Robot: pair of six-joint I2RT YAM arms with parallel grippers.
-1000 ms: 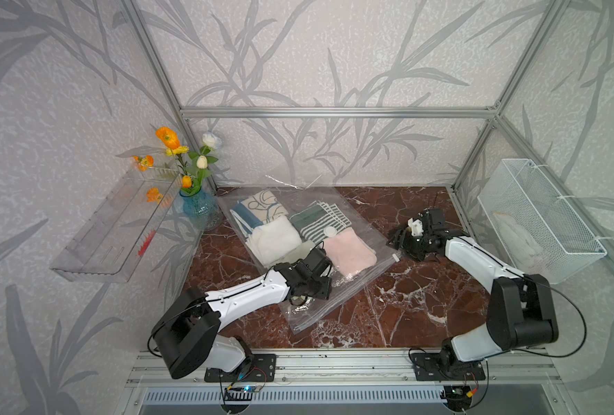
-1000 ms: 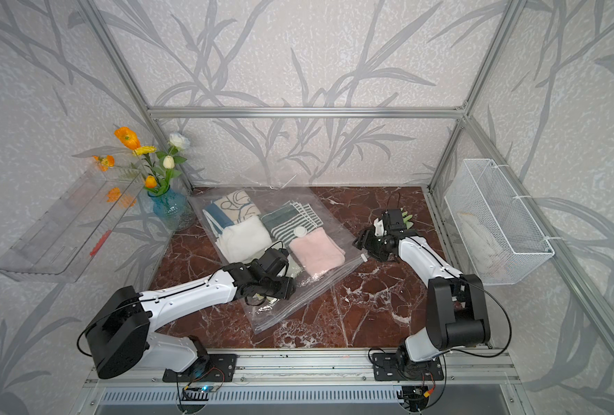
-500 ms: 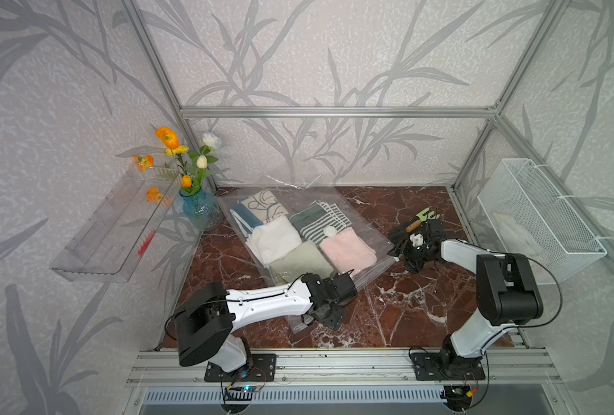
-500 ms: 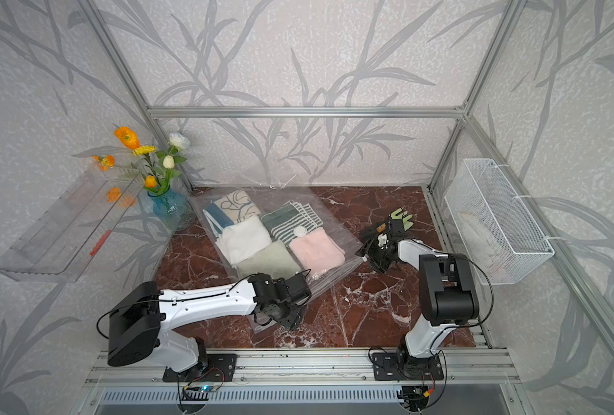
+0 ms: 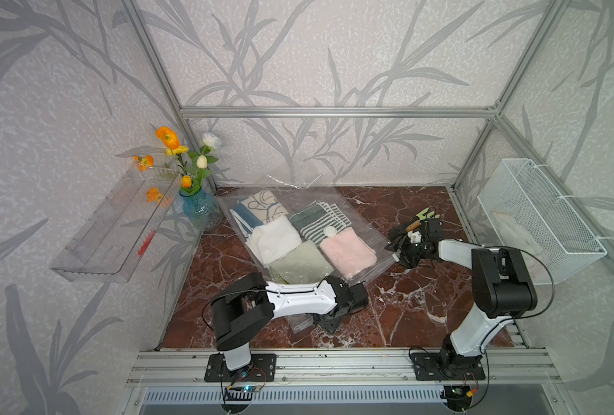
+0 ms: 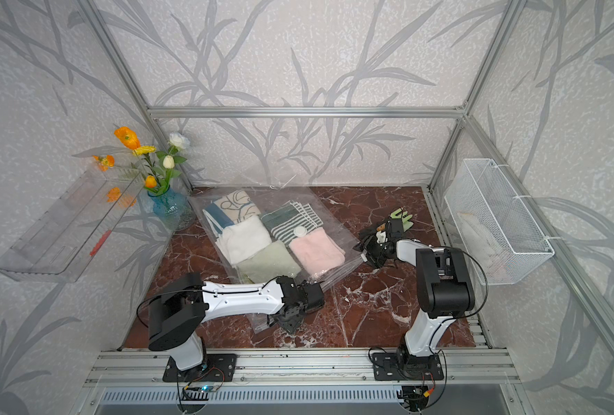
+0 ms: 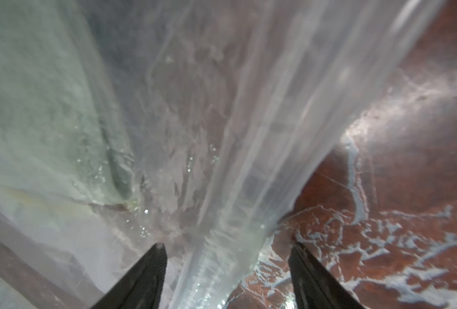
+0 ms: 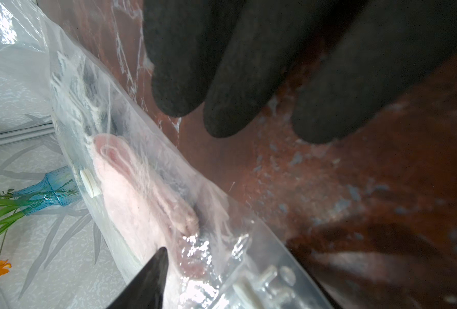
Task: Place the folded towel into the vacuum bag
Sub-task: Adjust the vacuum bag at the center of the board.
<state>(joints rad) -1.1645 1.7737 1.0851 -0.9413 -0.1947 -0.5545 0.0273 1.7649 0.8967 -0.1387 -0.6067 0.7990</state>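
Note:
The vacuum bag (image 5: pixel 348 206) lies flat on the red marble floor, its white valve (image 5: pixel 330 230) facing up. Inside it, the pale green folded towel (image 5: pixel 300 264) lies beside pink, white, striped and patterned ones. My left gripper (image 5: pixel 329 323) is at the bag's near corner. In the left wrist view it (image 7: pixel 227 252) is open, and the zip-seal strip (image 7: pixel 222 262) runs between its fingers. My right gripper (image 5: pixel 400 251) is at the bag's right corner. Its jaws (image 8: pixel 230 264) stand apart over the bag edge and clear slider (image 8: pixel 262 286). One finger is blurred behind the plastic.
A black and green glove (image 5: pixel 426 215) lies just behind the right gripper, and its black fingers (image 8: pixel 222 80) show across the top right of the right wrist view. A blue vase of flowers (image 5: pixel 199 208) stands at the back left. A clear wall shelf (image 5: pixel 115 230) hangs left, a white wire basket (image 5: pixel 539 219) right.
My left arm drew back from over the bag to its near corner, leaving the green towel uncovered inside. My right gripper came down at the bag's right corner.

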